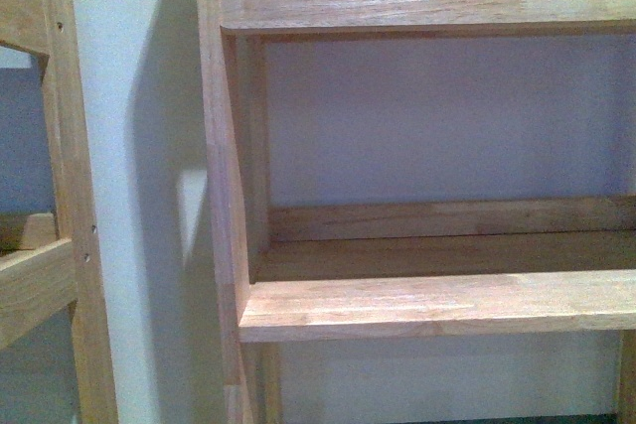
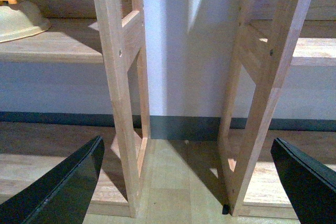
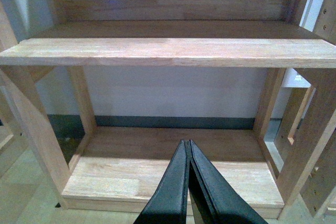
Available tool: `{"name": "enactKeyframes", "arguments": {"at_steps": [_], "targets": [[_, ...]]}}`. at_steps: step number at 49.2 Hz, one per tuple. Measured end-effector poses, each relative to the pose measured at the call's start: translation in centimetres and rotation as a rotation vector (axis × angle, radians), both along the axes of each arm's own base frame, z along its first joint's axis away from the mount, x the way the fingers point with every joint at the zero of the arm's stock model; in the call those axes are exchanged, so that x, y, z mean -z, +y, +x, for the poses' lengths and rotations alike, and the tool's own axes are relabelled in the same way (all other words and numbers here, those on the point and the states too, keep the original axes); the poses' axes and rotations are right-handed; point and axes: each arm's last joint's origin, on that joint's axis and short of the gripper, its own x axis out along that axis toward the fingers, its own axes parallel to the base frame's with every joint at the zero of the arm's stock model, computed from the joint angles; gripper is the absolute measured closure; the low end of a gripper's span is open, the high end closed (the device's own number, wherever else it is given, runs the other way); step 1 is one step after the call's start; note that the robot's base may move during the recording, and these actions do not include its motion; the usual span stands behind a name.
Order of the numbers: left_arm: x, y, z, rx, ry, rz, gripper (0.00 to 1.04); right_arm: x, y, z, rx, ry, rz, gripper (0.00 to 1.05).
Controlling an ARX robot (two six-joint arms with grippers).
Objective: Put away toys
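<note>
Only the left wrist view shows a toy [image 2: 17, 18]: a pale yellow rounded shape with a small orange bit on top, lying on a wooden shelf [image 2: 58, 45] and cut off by the picture's edge. My left gripper [image 2: 187, 141] is open, well away from the toy. Its two dark fingers [image 2: 68, 182] are spread wide, with nothing between them but floor. It faces the gap between two shelf units. My right gripper [image 3: 187, 143] is shut with nothing in it and points at the bottom board [image 3: 173, 166] of a bare shelf unit. No arm shows in the front view.
The front view is filled by a wooden shelf unit [image 1: 437, 305] with an open compartment against a pale wall. A second unit's upright [image 1: 70, 196] stands to its left. In the left wrist view, two uprights [image 2: 118, 87] [image 2: 265, 93] flank a strip of wooden floor [image 2: 178, 182].
</note>
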Motion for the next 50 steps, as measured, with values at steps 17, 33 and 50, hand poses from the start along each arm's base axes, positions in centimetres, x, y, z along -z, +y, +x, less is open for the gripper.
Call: {"name": "enactKeyframes", "arguments": {"at_steps": [17,33,50], "targets": [[0.0,0.0,0.0,0.0,0.0,0.0,0.06,0.13,0.0,-0.03,0.001,-0.005,-0.002,0.87],[-0.01,0.0,0.0,0.0,0.0,0.0,0.06,0.13,0.0,-0.03,0.001,-0.005,-0.002,0.35],[0.0,0.0,0.0,0.0,0.0,0.0,0.06,0.13,0.0,-0.03,0.001,-0.006,-0.002,0.06]]}}
